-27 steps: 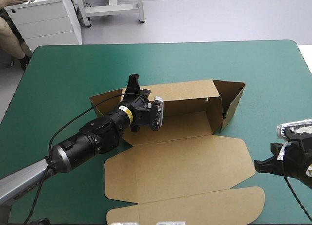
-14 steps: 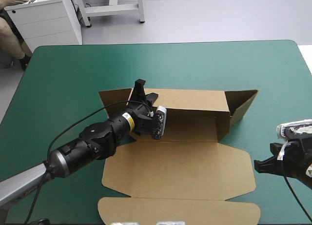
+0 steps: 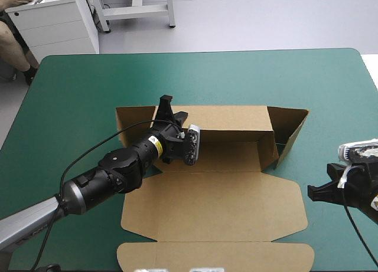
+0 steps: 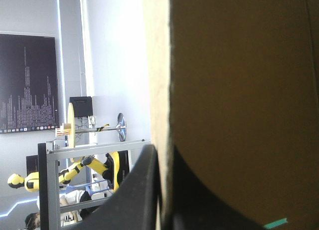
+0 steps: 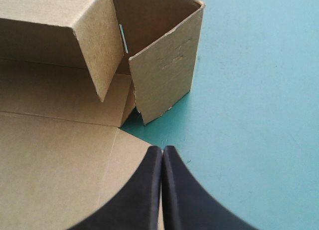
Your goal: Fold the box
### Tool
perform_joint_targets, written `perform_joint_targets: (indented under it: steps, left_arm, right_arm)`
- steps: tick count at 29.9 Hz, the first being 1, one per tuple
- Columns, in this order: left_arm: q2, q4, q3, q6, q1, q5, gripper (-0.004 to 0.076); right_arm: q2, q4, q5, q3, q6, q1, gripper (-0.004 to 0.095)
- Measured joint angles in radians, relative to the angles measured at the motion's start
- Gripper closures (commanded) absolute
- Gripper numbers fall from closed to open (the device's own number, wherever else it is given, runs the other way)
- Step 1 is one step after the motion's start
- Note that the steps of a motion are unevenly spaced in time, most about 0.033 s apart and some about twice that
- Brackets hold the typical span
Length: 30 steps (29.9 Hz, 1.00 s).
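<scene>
Teal-green table (image 3: 77, 89), far wall of brown box (image 3: 224, 201) in left hand (image 3: 171, 110).

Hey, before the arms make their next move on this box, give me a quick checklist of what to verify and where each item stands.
1. Left gripper holding the box at its back wall: ok, shut on the board.
2. Right gripper free: ok, shut, empty, by the lid's right edge.
3. Back wall raised: ok.
4. Right end wall tucked: not ok, it splays outward.
5. Lid flat on the teal-green cover: ok.
6. Left end tucked: cannot tell, the arm hides it.
</scene>
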State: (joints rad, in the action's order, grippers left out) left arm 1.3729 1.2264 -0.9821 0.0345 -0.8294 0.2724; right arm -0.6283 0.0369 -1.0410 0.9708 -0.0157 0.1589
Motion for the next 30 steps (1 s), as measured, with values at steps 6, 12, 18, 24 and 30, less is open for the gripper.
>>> perform_joint_targets:
  steps: [6, 12, 18, 24, 30]
  left_arm:
    - [0.0, 0.0, 0.0, -0.01, 0.0, -0.012, 0.0731]
    - [0.006, 0.003, 0.0, -0.018, 0.0, -0.006, 0.0731]
    - [0.01, 0.01, -0.002, -0.057, 0.0, 0.001, 0.0731]
    - [0.01, 0.013, -0.002, -0.09, 0.0, 0.003, 0.0731]
    - [0.01, 0.018, -0.002, -0.095, 0.0, 0.003, 0.0731]
  right_arm:
    - [-0.02, 0.0, 0.017, 0.014, -0.002, 0.0, 0.069]
    - [-0.107, -0.037, 0.01, 0.137, -0.004, 0.0, 0.021]
    - [-0.239, -0.118, 0.008, 0.323, 0.016, 0.0, 0.0144]
    - [-0.425, -0.124, 0.007, 0.526, 0.023, 0.0, 0.0144]
    - [-0.645, -0.124, -0.024, 0.703, 0.027, 0.0, 0.0144]
